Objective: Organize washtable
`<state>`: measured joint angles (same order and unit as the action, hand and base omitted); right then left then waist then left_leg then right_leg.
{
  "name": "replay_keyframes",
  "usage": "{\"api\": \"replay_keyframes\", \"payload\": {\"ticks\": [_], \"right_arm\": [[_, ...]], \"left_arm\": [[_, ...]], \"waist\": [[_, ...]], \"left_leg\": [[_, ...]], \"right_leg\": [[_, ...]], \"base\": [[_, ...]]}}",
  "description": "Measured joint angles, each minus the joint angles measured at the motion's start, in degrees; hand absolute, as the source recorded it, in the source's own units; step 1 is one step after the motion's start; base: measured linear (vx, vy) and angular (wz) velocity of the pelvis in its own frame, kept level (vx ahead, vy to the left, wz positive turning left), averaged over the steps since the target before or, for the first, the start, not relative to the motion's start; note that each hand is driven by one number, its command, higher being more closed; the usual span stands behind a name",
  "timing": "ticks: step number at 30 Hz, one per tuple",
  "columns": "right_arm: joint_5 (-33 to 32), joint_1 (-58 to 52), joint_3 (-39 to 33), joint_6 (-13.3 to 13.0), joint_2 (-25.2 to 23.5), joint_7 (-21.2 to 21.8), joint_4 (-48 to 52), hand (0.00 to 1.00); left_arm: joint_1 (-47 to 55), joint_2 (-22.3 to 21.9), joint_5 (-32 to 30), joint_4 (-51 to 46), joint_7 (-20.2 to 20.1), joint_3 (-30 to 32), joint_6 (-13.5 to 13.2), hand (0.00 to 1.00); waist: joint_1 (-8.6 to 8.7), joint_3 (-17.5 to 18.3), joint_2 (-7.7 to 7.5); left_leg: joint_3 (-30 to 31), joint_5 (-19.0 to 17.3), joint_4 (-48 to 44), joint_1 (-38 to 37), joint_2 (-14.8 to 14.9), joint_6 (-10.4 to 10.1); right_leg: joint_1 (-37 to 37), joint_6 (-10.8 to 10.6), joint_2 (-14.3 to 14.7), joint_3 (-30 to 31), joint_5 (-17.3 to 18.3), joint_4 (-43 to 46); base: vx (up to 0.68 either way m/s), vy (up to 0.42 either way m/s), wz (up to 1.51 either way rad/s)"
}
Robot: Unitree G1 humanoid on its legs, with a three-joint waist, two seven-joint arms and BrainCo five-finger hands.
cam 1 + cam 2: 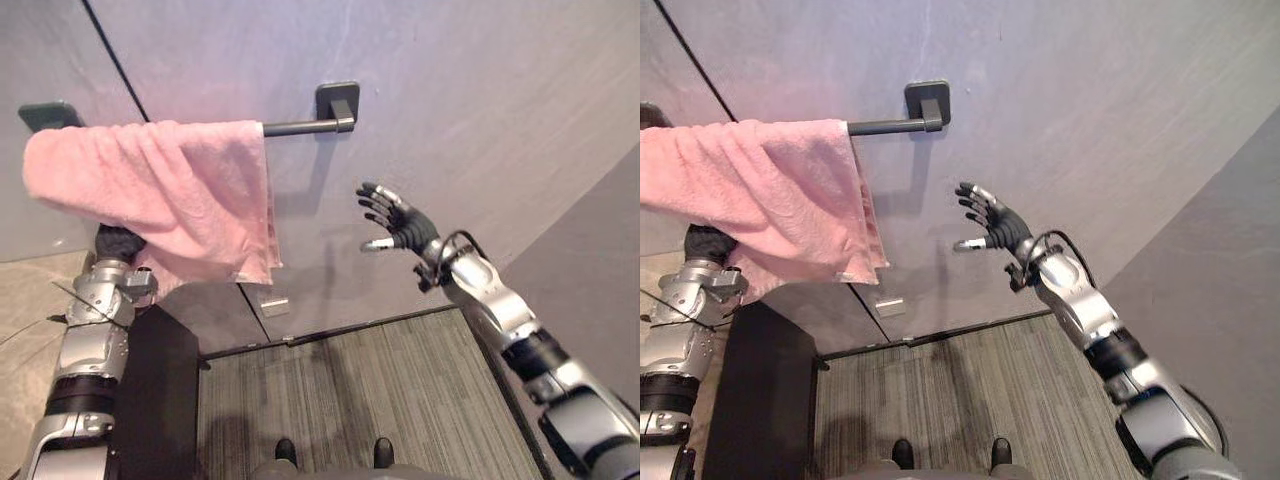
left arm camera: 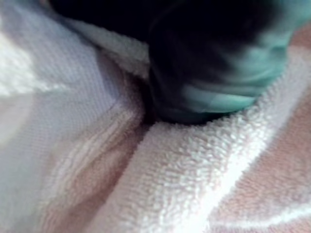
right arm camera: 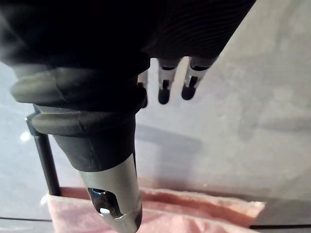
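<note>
Plainly the pink towel (image 1: 150,190) hangs over the dark bar (image 1: 300,127) in the upper left of the frame, its long axis along the bar, bunched leftward with the bar's right end bare up to the bracket (image 1: 338,102); the left hand (image 1: 118,242) is nearer, tucked up under the cloth's lower edge, and whether it grips cannot be told; the right hand (image 1: 395,225) hovers spread and empty to the towel's right, near the grey wall (image 1: 480,120), apart from the cloth with nothing between; a black cabinet (image 1: 160,390) stands below the towel.
</note>
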<state>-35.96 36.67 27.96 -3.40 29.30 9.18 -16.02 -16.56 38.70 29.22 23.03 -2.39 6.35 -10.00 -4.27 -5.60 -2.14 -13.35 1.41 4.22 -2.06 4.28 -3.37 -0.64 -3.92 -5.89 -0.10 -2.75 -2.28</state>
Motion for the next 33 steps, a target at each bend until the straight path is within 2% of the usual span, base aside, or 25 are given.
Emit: {"api": "replay_keyframes", "payload": {"ticks": [3,5,9,11,12,17,20,24,25,33], "right_arm": [[-2.0,7.6,1.8,0.2,-4.8,-1.9,-9.4,0.00],[-2.7,12.6,1.7,0.7,-9.3,-4.0,-17.7,0.00],[-2.4,19.2,1.3,1.5,-15.7,-6.3,-26.1,0.00],[-1.5,21.5,1.0,1.6,-18.6,-7.1,-29.3,0.00],[-0.5,23.9,-0.2,1.7,-21.9,-7.8,-32.4,0.00],[0.9,29.4,-2.9,1.7,-30.0,-9.4,-36.6,0.00],[2.4,31.6,-3.3,1.7,-31.5,-10.2,-37.3,0.00],[2.9,33.5,-4.7,1.7,-32.4,-10.2,-38.5,0.00],[3.1,34.2,-5.2,1.7,-32.5,-10.2,-39.3,1.00],[6.7,34.6,-8.0,1.8,-31.0,-10.3,-39.4,1.00]], "left_arm": [[-1.8,0.0,1.3,0.9,0.1,-1.3,0.2,1.00],[-3.8,-0.4,1.7,2.3,0.1,-3.2,0.3,1.00],[-6.2,-1.8,1.7,2.3,0.2,-3.7,0.7,1.00],[-6.7,-2.2,1.7,2.4,0.3,-3.7,0.7,1.00],[-7.5,-2.2,1.7,2.5,0.6,-3.7,0.7,1.00],[-10.1,-3.2,1.7,4.7,1.8,-3.7,0.7,1.00],[-11.6,-4.3,1.7,4.7,2.5,-3.7,0.7,1.00],[-12.6,-4.3,1.7,4.8,2.6,-3.7,0.7,1.00],[-12.7,-4.3,1.7,4.8,2.7,-3.7,0.7,1.00],[-12.7,-5.6,1.6,4.8,3.7,-3.4,0.7,1.00]], "waist": [[-0.45,-0.1,0.09],[-1.60,-0.1,0.17],[-2.81,-0.5,0.68],[-2.80,-0.8,0.96],[-2.91,-1.1,1.17],[-3.53,-1.9,1.99],[-4.32,-2.9,2.17],[-4.20,-3.3,2.16],[-4.29,-3.3,2.17],[-4.16,-3.4,2.17]], "left_leg": [[0.5,1.3,1.1,0.7,0.0,0.0],[0.6,1.5,1.1,0.9,0.0,0.0],[1.0,2.0,1.1,2.0,0.2,-0.1],[1.5,2.3,1.1,2.3,0.4,-0.3],[2.0,2.6,1.1,2.7,0.7,-0.5],[3.5,3.2,1.1,4.0,1.8,-1.3],[4.1,3.6,1.1,4.5,2.4,-1.7],[5.4,4.3,1.1,5.7,2.7,-2.1],[5.5,4.4,1.1,5.9,2.8,-2.1],[5.5,4.8,1.1,6.0,2.8,-2.1]], "right_leg": [[-0.9,0.0,0.1,-0.2,-0.4,-0.1],[-1.0,0.1,0.1,-0.3,-0.8,-0.4],[-1.5,0.4,0.3,-0.7,-1.7,-1.2],[-1.5,0.4,0.5,-1.2,-1.8,-1.2],[-1.6,0.5,0.9,-1.6,-1.8,-1.2],[-1.8,0.7,1.9,-2.8,-1.9,-1.9],[-1.9,0.7,2.4,-3.3,-2.0,-1.9],[-2.4,0.8,2.8,-4.3,-2.0,-1.9],[-2.6,0.8,2.8,-4.5,-2.0,-1.9],[-2.5,1.1,2.9,-4.6,-2.2,-1.9]], "base": [[-0.05,-0.026,0.08],[-0.05,-0.018,0.04],[-0.05,-0.021,0.04],[-0.05,-0.034,0.14],[-0.05,-0.045,0.15],[-0.04,-0.047,0.13],[-0.03,-0.045,0.12],[-0.02,-0.024,0.15],[-0.01,-0.014,0.08],[-0.03,0.001,0.01]]}}
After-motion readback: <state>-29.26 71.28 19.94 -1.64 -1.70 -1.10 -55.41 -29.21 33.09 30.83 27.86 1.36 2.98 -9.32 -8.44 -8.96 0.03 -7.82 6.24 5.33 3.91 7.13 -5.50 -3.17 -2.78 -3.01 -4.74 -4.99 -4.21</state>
